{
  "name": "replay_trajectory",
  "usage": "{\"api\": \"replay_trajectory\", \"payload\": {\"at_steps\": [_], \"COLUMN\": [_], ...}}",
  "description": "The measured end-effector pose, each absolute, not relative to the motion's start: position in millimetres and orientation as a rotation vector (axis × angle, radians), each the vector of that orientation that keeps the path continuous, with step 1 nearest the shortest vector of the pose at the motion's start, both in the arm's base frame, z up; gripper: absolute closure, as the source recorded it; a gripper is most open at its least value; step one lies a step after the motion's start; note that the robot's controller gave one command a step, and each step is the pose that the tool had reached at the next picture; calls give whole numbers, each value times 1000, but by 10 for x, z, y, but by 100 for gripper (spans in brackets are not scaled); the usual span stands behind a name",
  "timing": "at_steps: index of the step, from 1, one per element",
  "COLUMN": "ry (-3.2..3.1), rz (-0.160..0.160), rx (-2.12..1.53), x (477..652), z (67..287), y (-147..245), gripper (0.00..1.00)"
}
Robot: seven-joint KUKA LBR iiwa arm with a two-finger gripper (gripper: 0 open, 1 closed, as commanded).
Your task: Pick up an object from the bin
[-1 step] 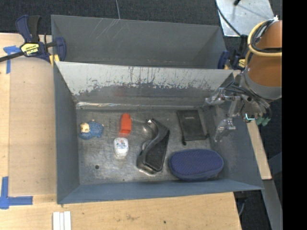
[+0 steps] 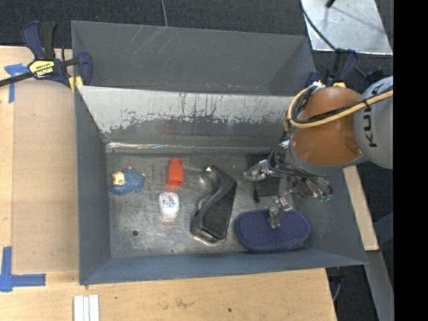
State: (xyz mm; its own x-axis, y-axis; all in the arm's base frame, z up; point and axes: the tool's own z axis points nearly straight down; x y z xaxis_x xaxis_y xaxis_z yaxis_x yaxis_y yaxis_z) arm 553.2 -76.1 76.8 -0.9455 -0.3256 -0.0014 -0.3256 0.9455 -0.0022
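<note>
Blue oval pad lies under the tool, perhaps touching.

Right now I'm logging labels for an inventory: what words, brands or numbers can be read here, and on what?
"KU": on the white shell of the arm, turned sideways; the rest is cut off.
White item: any print is too small to read.
Other things in the bin: no text to be seen.

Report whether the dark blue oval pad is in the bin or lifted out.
In the bin: the dark blue oval pad lies flat on its floor, under the end effector.
</note>
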Motion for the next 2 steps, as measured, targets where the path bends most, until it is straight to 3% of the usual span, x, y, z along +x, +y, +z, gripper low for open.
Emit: {"api": "replay_trajectory", "payload": {"at_steps": [1, 2], "ry": [3101, 2982], "rz": [-7, -4], "rx": [-520, -957], "x": [5530, 5450], "z": [802, 2227], "y": [-783, -366], "gripper": [100, 100]}}
